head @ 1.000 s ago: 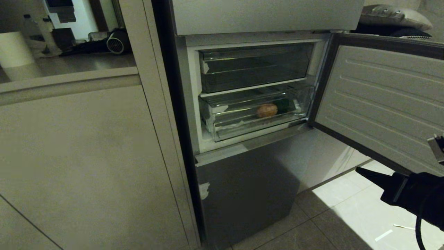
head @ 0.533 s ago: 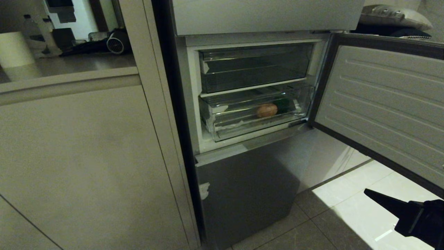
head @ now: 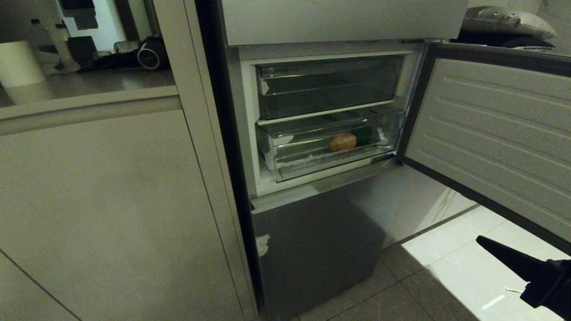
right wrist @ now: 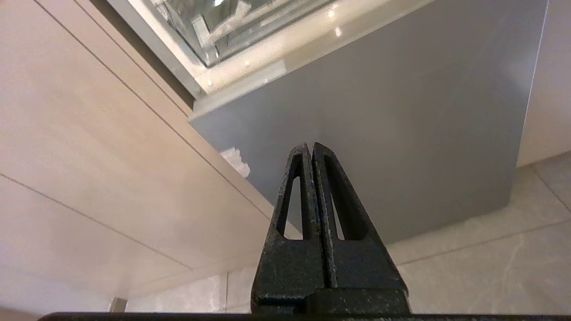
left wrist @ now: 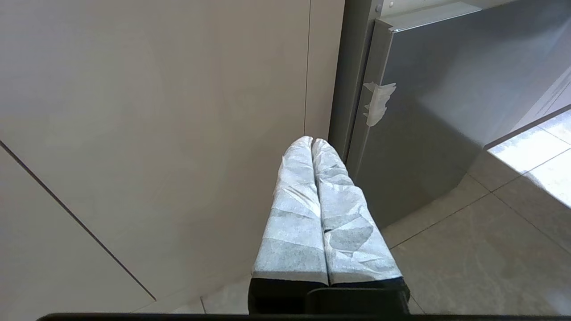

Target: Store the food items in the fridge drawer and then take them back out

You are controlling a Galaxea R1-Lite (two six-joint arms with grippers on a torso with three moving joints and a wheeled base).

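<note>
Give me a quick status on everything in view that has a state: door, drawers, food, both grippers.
fridge door: swung wide open.
fridge drawer: pushed in, holding both food items.
orange-brown piece: lying in the drawer.
dark-green lump: behind it in the drawer, partly hidden.
upper tray: pushed in, nothing visible inside.
lower fridge door: closed.
right gripper: shut, empty, low over the floor.
left gripper: shut, empty.

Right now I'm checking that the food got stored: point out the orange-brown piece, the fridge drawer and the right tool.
orange-brown piece (head: 343, 142): head view, its rounded middle.
fridge drawer (head: 303, 160): head view, front wall by the sticker scraps.
right tool (head: 482, 241): head view, its shut tip.
</note>
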